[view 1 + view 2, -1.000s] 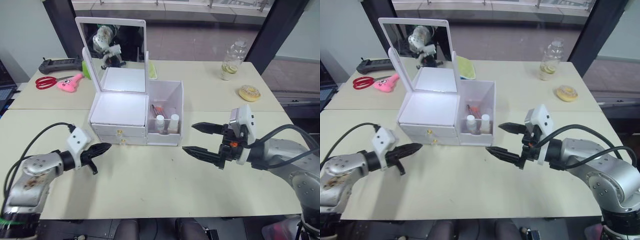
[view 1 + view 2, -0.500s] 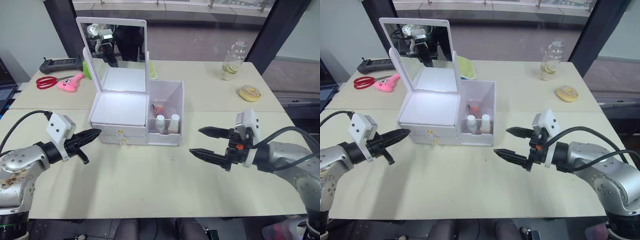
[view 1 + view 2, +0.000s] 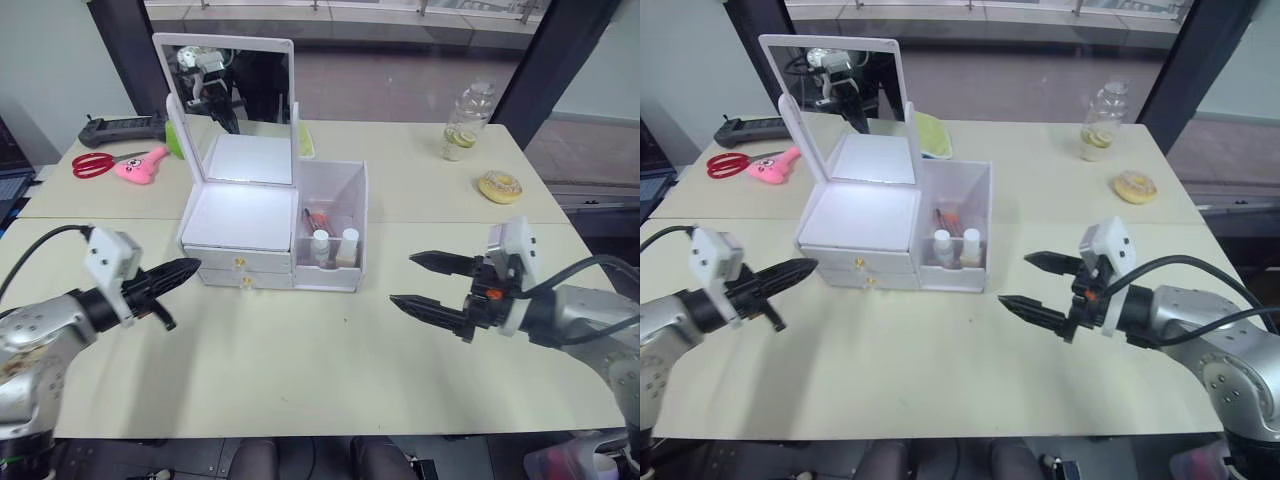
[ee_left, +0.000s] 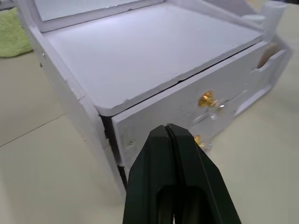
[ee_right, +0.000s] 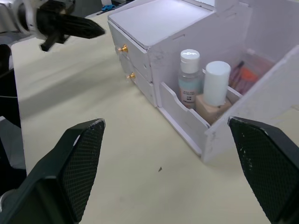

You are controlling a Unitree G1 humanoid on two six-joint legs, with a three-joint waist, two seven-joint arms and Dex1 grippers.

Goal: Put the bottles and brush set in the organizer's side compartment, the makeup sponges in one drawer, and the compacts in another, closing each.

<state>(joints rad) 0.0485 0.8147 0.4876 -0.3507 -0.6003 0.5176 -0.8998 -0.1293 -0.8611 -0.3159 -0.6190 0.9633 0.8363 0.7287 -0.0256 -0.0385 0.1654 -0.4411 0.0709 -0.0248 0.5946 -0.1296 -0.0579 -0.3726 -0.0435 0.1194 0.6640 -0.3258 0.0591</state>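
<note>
The white organizer (image 3: pixel 240 215) stands mid-table with its mirror upright and both gold-knobbed drawers (image 4: pixel 207 99) closed. In its side compartment (image 3: pixel 352 195) stand the two bottles (image 5: pixel 190 77) (image 5: pixel 217 84), with the brush set (image 3: pixel 316 218) behind them. My left gripper (image 3: pixel 190 268) is shut and empty, pointing at the drawer fronts from the left, a short gap away. My right gripper (image 3: pixel 402 279) hangs open and empty to the right of the side compartment. The makeup sponges and the compacts are out of view.
A drink bottle with lime slices (image 3: pixel 462 120) and a round doughnut-like thing (image 3: pixel 497 186) sit at the far right. Red scissors (image 3: pixel 92 165), a pink toy (image 3: pixel 140 165) and a black controller (image 3: pixel 120 128) lie at the far left. A green cloth (image 3: pixel 303 145) lies behind the organizer.
My left gripper has risen a little. My right gripper has slid rightward, away from the side compartment. The organizer has not moved.
</note>
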